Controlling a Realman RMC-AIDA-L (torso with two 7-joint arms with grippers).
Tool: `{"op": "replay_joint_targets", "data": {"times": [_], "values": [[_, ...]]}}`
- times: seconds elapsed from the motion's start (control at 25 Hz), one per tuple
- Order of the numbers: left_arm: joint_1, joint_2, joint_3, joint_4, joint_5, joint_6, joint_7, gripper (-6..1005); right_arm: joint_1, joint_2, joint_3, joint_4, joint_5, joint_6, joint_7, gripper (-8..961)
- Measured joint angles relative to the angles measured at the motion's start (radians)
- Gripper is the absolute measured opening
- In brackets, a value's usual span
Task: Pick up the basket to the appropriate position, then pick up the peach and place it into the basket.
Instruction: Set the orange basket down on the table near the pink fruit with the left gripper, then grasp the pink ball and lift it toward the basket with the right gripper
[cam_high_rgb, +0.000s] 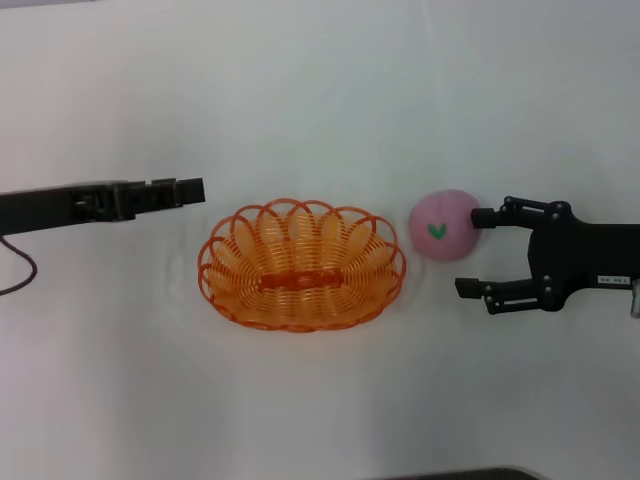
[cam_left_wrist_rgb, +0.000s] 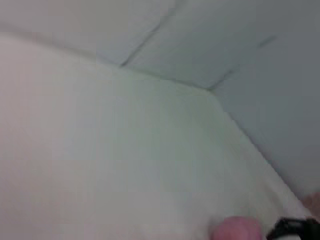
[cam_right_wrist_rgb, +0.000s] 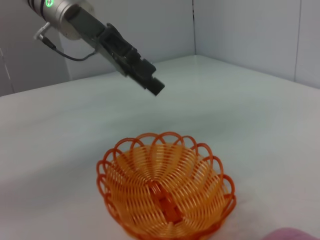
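Note:
The orange wire basket (cam_high_rgb: 300, 265) sits on the white table (cam_high_rgb: 320, 90) at the middle; it also shows in the right wrist view (cam_right_wrist_rgb: 165, 192). The pink peach (cam_high_rgb: 445, 225) with its green leaf mark lies just right of the basket, apart from it. My right gripper (cam_high_rgb: 475, 252) is open beside the peach on its right; its far fingertip (cam_high_rgb: 485, 215) touches the peach's side and the near finger is clear of it. My left gripper (cam_high_rgb: 190, 190) hovers left of the basket, part open and empty, and shows in the right wrist view (cam_right_wrist_rgb: 150, 82). An edge of the peach (cam_right_wrist_rgb: 292, 234) shows there too.
White table all round the basket, with pale walls (cam_right_wrist_rgb: 250, 30) behind it. A dark cable (cam_high_rgb: 20, 270) hangs from the left arm. The left wrist view shows bare table, a bit of the peach (cam_left_wrist_rgb: 235, 231) and the right gripper (cam_left_wrist_rgb: 295, 230).

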Motion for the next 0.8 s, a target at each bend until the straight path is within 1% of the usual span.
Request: {"op": "replay_joint_targets", "data": {"times": [0.04, 0.08, 0.12, 0.16, 0.24, 0.28, 0.32, 0.4, 0.52, 0.6, 0.8], "values": [[0.002, 0.000, 0.000, 0.002, -0.009, 0.008, 0.051, 560, 0.000, 0.000, 0.002, 0.000, 0.001, 0.000, 0.000, 945], [0.007, -0.001, -0.004, 0.002, -0.035, 0.044, 0.189, 560, 0.000, 0.000, 0.003, 0.000, 0.002, 0.001, 0.001, 946], [0.007, -0.001, -0.004, 0.002, -0.035, 0.044, 0.189, 560, 0.000, 0.000, 0.004, 0.000, 0.003, 0.001, 0.001, 946], [0.012, -0.003, -0.009, -0.001, -0.060, 0.070, 0.273, 560, 0.000, 0.000, 0.005, 0.000, 0.003, 0.002, 0.001, 946], [0.028, -0.004, -0.015, -0.004, -0.109, 0.104, 0.388, 560, 0.001, 0.000, 0.007, 0.000, 0.004, 0.003, 0.002, 946], [0.046, -0.006, -0.014, -0.006, -0.157, 0.132, 0.486, 560, 0.001, 0.000, 0.008, 0.001, 0.005, 0.004, 0.002, 946], [0.057, -0.008, -0.014, -0.008, -0.184, 0.148, 0.551, 560, 0.001, 0.000, 0.008, 0.002, 0.005, 0.005, 0.002, 946], [0.096, -0.012, -0.013, -0.031, -0.274, 0.193, 0.757, 560, 0.002, 0.000, 0.010, 0.002, 0.005, 0.006, 0.004, 946], [0.130, -0.013, -0.014, -0.073, -0.337, 0.215, 0.948, 563, 0.002, 0.000, 0.016, 0.000, 0.005, 0.006, 0.013, 946], [0.137, -0.013, -0.015, -0.079, -0.328, 0.213, 0.987, 565, 0.002, 0.000, 0.018, -0.001, 0.005, 0.006, 0.018, 946], [0.148, -0.010, -0.019, -0.082, -0.222, 0.179, 1.024, 687, 0.002, 0.000, 0.019, -0.001, 0.005, 0.006, 0.025, 945]]}}
